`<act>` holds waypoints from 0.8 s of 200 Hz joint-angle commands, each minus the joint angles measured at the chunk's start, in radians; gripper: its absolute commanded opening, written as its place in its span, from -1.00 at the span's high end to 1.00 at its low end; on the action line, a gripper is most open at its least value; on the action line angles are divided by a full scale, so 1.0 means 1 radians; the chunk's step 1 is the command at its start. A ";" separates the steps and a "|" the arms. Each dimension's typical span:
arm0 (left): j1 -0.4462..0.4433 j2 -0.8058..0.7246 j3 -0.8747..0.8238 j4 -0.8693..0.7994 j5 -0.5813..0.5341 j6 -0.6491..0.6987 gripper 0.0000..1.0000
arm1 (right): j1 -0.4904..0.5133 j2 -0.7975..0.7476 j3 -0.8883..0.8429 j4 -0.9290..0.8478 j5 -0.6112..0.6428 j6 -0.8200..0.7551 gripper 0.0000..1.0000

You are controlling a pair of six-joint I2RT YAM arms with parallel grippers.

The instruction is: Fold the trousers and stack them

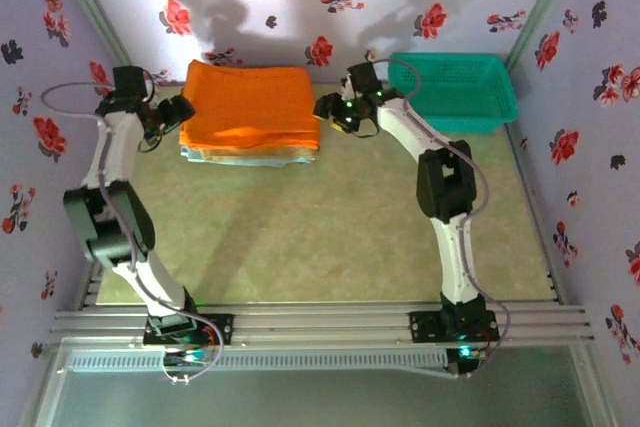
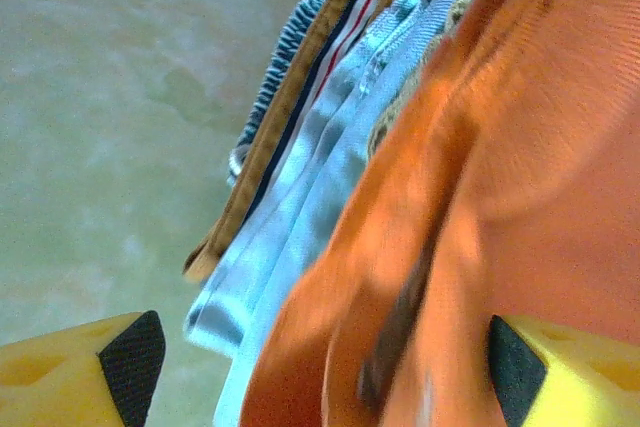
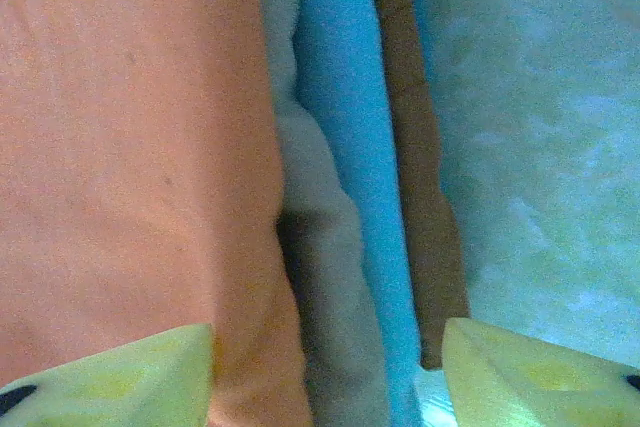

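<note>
At the far edge of the worktop (image 1: 300,237), left of centre, the trousers (image 1: 252,102) lie folded into a flat orange rectangle. They form the top layer of a pile of folded cloths (image 1: 250,155), and the paler edges of the lower layers show along the pile's near side.

The left gripper (image 1: 172,115) stands at the pile's left edge. In its wrist view its fingers (image 2: 130,357) are spread wide. One pad is over bare worktop and the other is beside the orange cloth. Nothing is clamped. The same view shows a light blue cloth (image 2: 320,187) and a tan cloth (image 2: 270,137) under the orange layer.

The right gripper (image 1: 340,112) stands at the pile's right edge, jaws likewise well apart. One finger is over the orange cloth and the other is past the pile's edge. It grips nothing.

A green basket (image 1: 500,87) occupies the far right corner, apart from the pile.
</note>
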 commanded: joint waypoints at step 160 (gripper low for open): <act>-0.035 -0.685 -0.805 0.243 0.105 -0.284 -0.52 | 0.220 0.393 0.067 0.633 -0.014 0.694 1.00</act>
